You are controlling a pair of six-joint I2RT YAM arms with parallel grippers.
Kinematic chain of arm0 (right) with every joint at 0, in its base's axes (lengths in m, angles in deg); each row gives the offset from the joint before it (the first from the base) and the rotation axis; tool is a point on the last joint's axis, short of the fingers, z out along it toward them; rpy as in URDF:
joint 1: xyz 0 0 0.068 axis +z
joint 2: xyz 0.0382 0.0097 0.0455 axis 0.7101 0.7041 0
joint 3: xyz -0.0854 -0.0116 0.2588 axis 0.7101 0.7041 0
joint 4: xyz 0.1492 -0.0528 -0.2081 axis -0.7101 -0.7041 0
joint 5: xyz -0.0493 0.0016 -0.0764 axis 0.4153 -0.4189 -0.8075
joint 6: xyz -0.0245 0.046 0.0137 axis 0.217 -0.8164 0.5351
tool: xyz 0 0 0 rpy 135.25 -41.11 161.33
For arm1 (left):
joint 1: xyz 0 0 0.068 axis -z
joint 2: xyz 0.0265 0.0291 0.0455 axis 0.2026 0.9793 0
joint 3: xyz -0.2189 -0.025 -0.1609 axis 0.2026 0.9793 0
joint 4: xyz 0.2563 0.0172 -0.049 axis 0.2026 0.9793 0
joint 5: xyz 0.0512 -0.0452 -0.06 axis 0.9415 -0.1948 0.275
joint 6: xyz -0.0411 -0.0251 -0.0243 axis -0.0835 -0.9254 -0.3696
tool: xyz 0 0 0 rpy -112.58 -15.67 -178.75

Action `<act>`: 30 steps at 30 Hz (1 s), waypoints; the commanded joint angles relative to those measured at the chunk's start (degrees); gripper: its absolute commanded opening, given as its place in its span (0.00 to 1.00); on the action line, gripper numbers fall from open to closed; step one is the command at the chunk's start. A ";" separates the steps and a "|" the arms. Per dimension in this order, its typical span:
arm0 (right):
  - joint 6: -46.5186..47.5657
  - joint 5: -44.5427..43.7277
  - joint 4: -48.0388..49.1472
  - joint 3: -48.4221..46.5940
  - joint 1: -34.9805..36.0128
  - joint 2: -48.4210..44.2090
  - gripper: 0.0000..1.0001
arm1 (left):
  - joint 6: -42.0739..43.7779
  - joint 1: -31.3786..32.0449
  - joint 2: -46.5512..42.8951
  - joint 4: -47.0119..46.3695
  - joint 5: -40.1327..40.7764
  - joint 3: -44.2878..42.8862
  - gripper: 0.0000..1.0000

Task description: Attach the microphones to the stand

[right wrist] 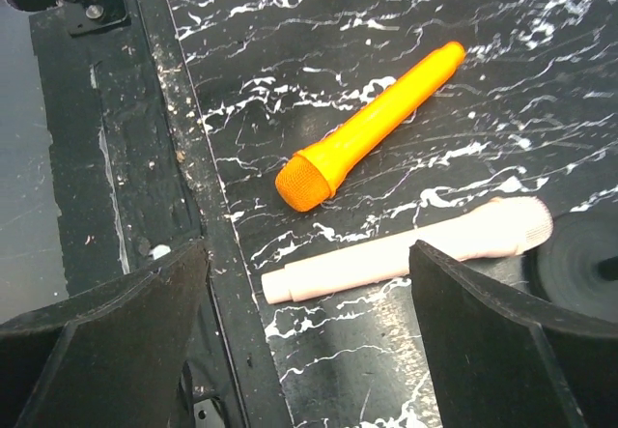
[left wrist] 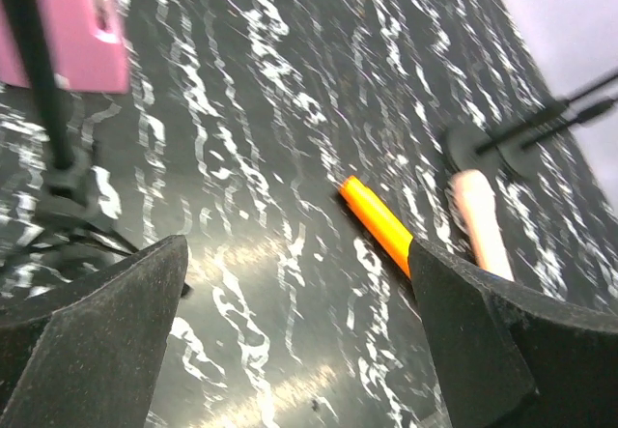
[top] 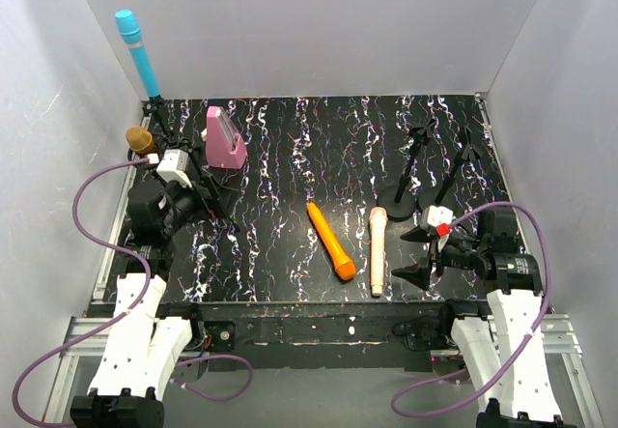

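Peach-pink microphone [top: 377, 251]: lies flat on the bench [top: 290, 157], head toward the round base of the right stand [top: 425, 162], tail toward the near edge.
Orange microphone [top: 330, 241]: lies flat and slanted, head toward the near edge, near the peach-pink one but apart from it.
Cyan-blue microphone [top: 136, 53]: up on the left stand [top: 154, 111] in the far left corner, head uppermost, leaning a little.
Gold microphone [top: 140, 138]: only its head shows, beside the left stand. The left arm hides the body, so it cannot be told whether it is clipped in.
Right stand: two thin arms rise from the base, and both look bare.
Right tool [top: 415, 254]: released, fingers spread wide with nothing between them, just beside the tail half of the peach-pink microphone.
Left tool [left wrist: 297, 254]: released and empty, high by the left stand, facing across the bench toward the orange microphone.
Step in hand: probably the pick-up of the orange microphone by the left tool, with two microphones left to mount.
Doing it well: turn the fingers square across the shaft and come down around mid-body. Close firmly, since the smooth round shaft will likely roll. Leave the tail end free to enter a clip.
Risk: the peach-pink microphone lies close by, so a skewed lift could knock it.
Pink block [top: 225, 138]: stands near the left stand and is no part of the task.
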 commanded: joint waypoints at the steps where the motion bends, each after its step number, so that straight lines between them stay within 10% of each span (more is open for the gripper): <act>1: 1.83 -1.98 -8.53 -9.78 -0.24 0.08 0.91 | -2.47 -0.23 0.22 9.22 -13.81 -1.96 0.98; 11: -25.73 -9.81 -2.76 -25.17 -2.34 4.73 0.92 | -21.89 1.17 -1.62 -5.36 -20.95 3.85 0.98; 17: -49.04 -4.90 13.42 -21.32 -9.19 4.56 0.93 | -22.78 15.73 3.11 -11.34 -11.65 1.57 0.98; 23: -42.50 -3.39 14.67 -10.87 -11.05 0.44 0.91 | -17.08 37.18 18.91 -16.26 2.77 -5.89 0.98; 30: -40.27 -15.33 21.07 -0.30 -12.10 -5.19 0.86 | -4.16 46.61 45.28 -30.03 5.43 -18.29 0.98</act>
